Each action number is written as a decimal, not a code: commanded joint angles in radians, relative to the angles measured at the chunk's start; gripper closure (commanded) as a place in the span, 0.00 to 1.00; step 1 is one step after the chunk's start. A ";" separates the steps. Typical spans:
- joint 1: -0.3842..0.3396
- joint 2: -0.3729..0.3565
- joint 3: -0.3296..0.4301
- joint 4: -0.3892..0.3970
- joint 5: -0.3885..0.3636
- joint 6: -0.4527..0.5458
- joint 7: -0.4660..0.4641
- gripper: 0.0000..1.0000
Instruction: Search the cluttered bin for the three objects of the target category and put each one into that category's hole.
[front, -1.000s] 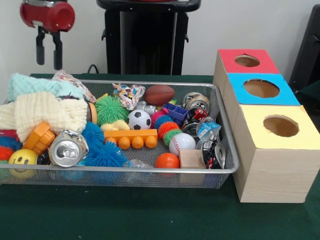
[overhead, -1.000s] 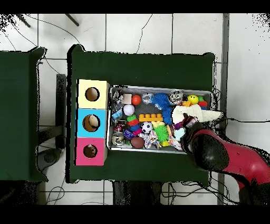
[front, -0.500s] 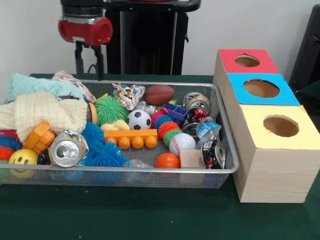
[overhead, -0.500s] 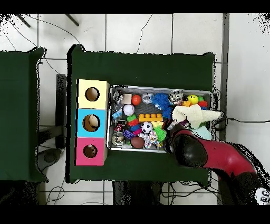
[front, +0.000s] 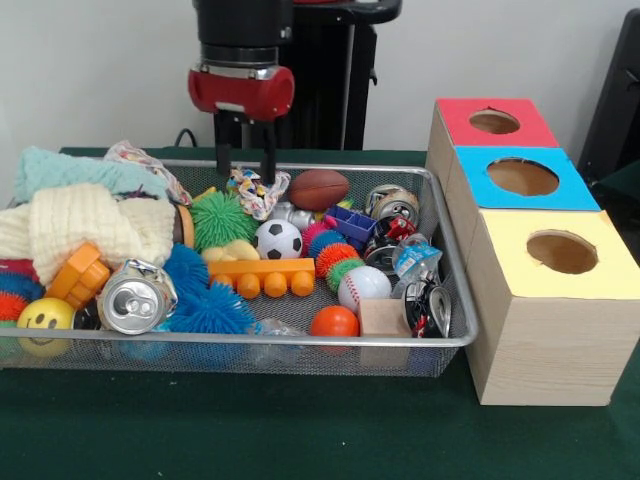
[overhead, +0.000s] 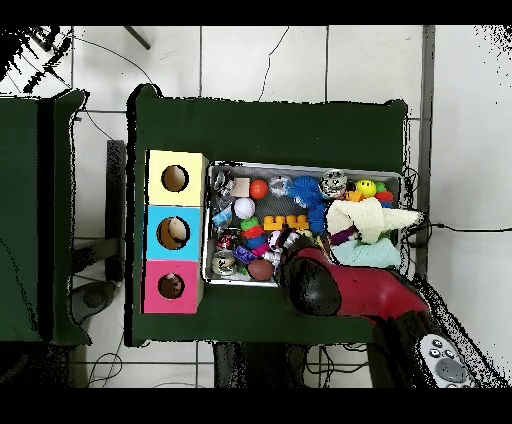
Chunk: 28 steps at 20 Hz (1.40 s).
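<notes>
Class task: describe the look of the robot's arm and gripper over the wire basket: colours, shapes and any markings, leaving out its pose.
In the front view the arm's last segment is a black cylinder ending in a glossy red rounded collar. Under it hangs the gripper, with two slim, straight black fingers. From overhead the arm is a thick red tube with a black rounded end. No cables show, but the collar has a small white label and the arm a grey panel with round buttons.

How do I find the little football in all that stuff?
Look in the wire bin, along its far rim near the robot. The brown football lies there, right of the gripper. It is the only egg-shaped brown ball; the soccer ball nearby is round.
</notes>
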 joint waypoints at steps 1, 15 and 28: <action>0.121 0.109 -0.218 0.030 0.210 -0.144 0.395 0.00; 0.109 0.194 -0.232 0.077 0.436 -0.344 0.384 0.00; 0.097 0.253 -0.223 0.069 0.473 -0.449 0.338 0.00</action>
